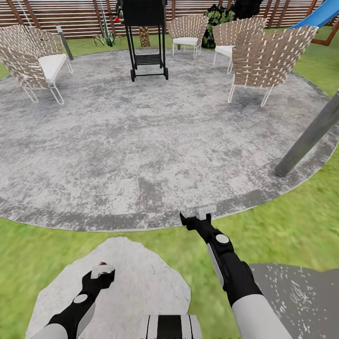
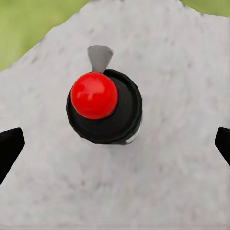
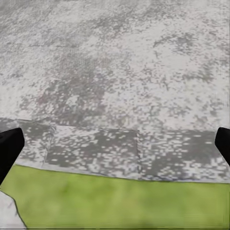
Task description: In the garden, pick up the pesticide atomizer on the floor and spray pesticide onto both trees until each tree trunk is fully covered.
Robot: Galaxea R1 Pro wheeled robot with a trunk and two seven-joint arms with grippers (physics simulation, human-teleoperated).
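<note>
Atomizer (image 2: 104, 106): on stepping stone (image 1: 141, 278), not yet grasped.
Left claw (image 2: 115, 143): wide, above it.
Right claw (image 3: 115, 143): wide, empty.
Spraying: undone.

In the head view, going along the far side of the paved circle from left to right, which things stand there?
White-cushioned woven chair → black grill cart → far woven chair → large woven chair → grey leaning pole.

Ahead of us the round grey patio (image 1: 141, 141) lies open and wide. Chairs (image 1: 268, 59) and a black grill cart (image 1: 146, 42) line its far edge, and a leaning grey pole (image 1: 308, 136) blocks the right. Near left, a red-topped black object (image 2: 103, 108) stands between our left gripper's (image 1: 102, 270) fingers on a pale stone slab (image 1: 141, 273).
</note>
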